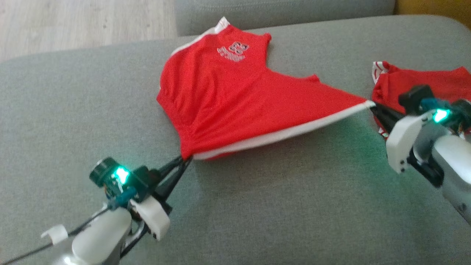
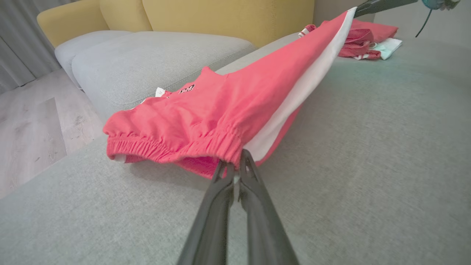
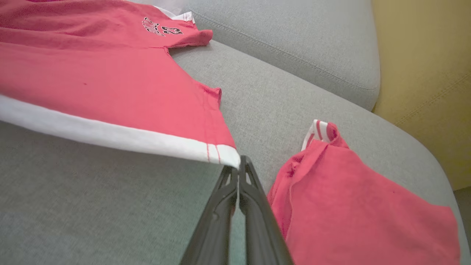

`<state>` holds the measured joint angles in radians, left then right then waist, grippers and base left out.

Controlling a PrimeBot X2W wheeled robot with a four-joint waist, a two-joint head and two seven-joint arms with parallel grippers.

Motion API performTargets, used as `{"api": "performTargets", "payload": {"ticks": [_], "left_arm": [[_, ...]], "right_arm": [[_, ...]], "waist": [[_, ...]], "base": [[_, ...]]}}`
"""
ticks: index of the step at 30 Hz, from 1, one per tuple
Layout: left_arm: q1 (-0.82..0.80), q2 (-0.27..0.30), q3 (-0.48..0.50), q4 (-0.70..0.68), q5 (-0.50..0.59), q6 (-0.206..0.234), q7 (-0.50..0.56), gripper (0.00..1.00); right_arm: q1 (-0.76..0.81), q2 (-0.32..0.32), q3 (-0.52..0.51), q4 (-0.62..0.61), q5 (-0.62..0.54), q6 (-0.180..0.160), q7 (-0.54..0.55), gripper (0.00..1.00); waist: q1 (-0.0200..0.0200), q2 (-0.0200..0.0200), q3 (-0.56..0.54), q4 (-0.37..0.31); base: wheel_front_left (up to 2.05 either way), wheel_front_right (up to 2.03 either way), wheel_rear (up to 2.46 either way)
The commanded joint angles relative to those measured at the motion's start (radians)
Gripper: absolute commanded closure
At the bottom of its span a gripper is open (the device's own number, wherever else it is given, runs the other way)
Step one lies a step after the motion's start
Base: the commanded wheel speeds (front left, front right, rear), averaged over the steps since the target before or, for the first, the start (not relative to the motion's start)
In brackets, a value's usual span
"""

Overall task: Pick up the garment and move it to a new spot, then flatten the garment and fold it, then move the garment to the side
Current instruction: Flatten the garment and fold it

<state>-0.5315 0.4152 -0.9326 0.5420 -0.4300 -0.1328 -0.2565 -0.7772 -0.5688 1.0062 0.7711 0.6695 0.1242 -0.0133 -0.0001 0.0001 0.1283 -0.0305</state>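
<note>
On the grey sofa seat [image 1: 92, 110], the garment [image 1: 235, 106], a pair of red shorts, lies partly spread, its far part with the printed mark [image 1: 235, 50] resting on the cushion and its near edge lifted clear and stretched taut between the two hands. The left hand [image 1: 186, 161] is at the lower left, fingers clenched on the corner of the gathered waistband [image 2: 165, 145], just where the white band [image 1: 279, 136] begins; the left wrist view shows that hand [image 2: 235, 163] pinching the cloth between its tips. The white band runs straight along the raised edge to the right hand [image 1: 372, 106], which is clamped on the opposite hem corner, seen close in the right wrist view [image 3: 239, 165]. Just beside the right hand, apart from the stretched shorts, a second red garment [image 1: 423, 82] lies folded on the same seat. A yellow backrest [image 2: 220, 18] stands beyond the seat, and a wooden floor [image 1: 73, 25] shows at the far left.
</note>
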Motion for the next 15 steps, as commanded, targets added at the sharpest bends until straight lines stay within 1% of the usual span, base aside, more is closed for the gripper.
{"api": "performTargets", "payload": {"ticks": [1,6,11,15], "left_arm": [[-0.005,0.037,0.040,-0.028,0.009,0.002,-0.005,1.00],[0.074,0.040,0.033,-0.067,0.010,0.003,-0.005,1.00],[0.162,0.053,0.025,-0.132,-0.010,0.019,-0.004,1.00],[0.212,0.065,0.006,-0.211,-0.014,0.036,0.019,1.00]], "right_arm": [[0.031,-0.049,0.016,-0.042,0.026,0.007,0.008,1.00],[0.089,-0.114,0.051,-0.124,0.080,0.007,0.032,1.00],[0.144,-0.189,0.067,-0.214,0.105,0.007,0.069,1.00],[0.195,-0.275,0.050,-0.310,0.132,0.007,0.111,1.00]], "waist": [[0.0001,-0.0001,-0.025,-0.006],[0.0001,-0.0001,-0.076,-0.020],[0.0001,-0.0001,-0.113,-0.041],[0.0001,-0.0001,-0.120,-0.047]], "base": [[0.00,0.00,0.00],[0.00,0.00,0.00],[0.00,0.00,0.00],[0.00,0.00,0.00]]}}
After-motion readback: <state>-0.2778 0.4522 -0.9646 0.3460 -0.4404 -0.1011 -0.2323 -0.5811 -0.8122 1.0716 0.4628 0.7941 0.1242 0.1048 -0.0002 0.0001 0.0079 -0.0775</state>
